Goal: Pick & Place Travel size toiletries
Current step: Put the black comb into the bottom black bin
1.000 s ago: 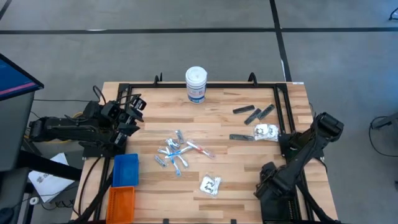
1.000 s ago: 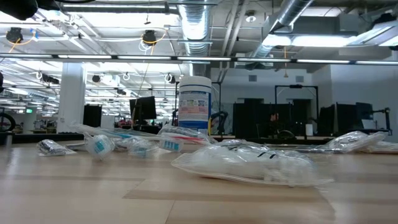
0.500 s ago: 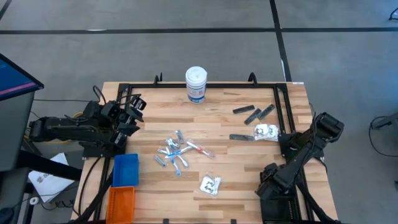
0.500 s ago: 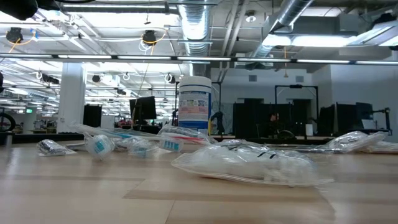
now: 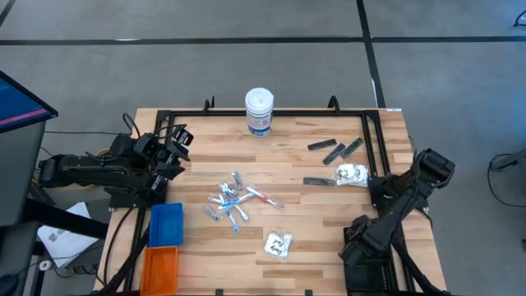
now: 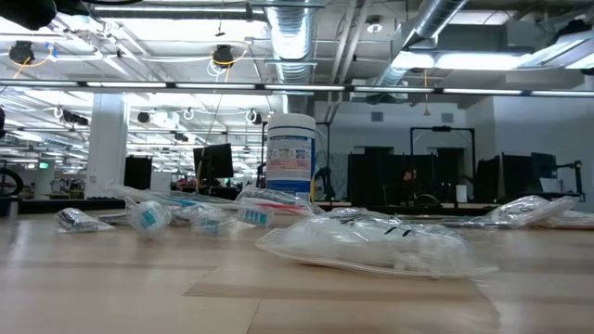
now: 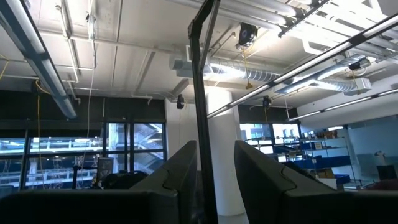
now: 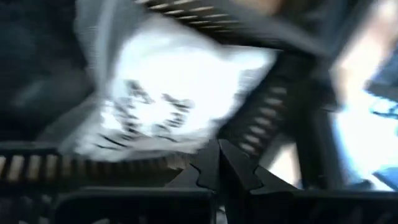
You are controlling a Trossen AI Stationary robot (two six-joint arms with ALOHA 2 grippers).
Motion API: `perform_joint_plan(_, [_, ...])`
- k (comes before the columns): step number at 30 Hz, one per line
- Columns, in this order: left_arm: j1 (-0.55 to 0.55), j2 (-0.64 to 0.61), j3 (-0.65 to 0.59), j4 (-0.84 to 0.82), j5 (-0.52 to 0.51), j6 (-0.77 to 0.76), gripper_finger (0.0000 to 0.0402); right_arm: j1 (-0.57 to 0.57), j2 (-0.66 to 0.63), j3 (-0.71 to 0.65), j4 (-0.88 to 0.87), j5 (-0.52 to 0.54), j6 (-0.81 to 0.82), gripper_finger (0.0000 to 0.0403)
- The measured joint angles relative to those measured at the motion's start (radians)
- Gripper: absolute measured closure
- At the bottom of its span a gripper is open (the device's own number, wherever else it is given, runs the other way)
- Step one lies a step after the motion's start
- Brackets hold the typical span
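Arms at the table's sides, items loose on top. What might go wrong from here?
1. The tubes and sticks lie in a touching heap; one pinch may take several or scatter them.
2. The clear packet lies flat; fingers may slip off it.
3. The black pieces sit near the frame rail; a reaching arm may clip it.

A pale wooden worktop (image 5: 296,164) with a black frame carried a white canister (image 5: 259,111) upright near its far edge. At the centre lay a cluster of small tubes and sticks (image 5: 234,201). A clear packet (image 5: 278,243) lay nearer the front. Black pieces (image 5: 335,150) and another packet (image 5: 352,173) lay toward the right. A blue bin (image 5: 166,224) and an orange bin (image 5: 161,267) sat at the front left corner.
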Motion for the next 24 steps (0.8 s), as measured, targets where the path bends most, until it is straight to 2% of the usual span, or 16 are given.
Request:
perform_joint_plan(4, [0.0,0.0,0.0,0.0,0.0,0.0,0.0302,-0.017,0.0,0.13,-0.253,0.022,-0.101,0.0402])
perform_joint_plan(7, [0.0,0.0,0.0,0.0,0.0,0.001,0.0302,-0.036,-0.001,0.231,-0.398,0.084,-0.177,0.0402])
perform_joint_plan(9, [0.0,0.0,0.0,0.0,0.0,0.001,0.0302,-0.054,-0.015,0.274,-0.376,0.178,-0.23,0.0402])
perform_joint_plan(12, [0.0,0.0,0.0,0.0,0.0,0.001,0.0302,-0.085,-0.049,0.309,-0.343,0.384,-0.278,0.0402])
perform_joint_plan(15, [0.0,0.0,0.0,0.0,0.0,0.001,0.0302,-0.125,-0.058,0.327,-0.323,0.514,-0.36,0.0402])
perform_joint_plan(19, [0.0,0.0,0.0,-0.002,0.0,0.001,0.0302,-0.179,-0.061,0.342,-0.294,0.603,-0.52,0.0402])
perform_joint_plan(24, [0.0,0.0,0.0,-0.007,0.0,-0.001,0.0302,-0.25,-0.053,0.343,-0.231,0.622,-0.707,0.0401])
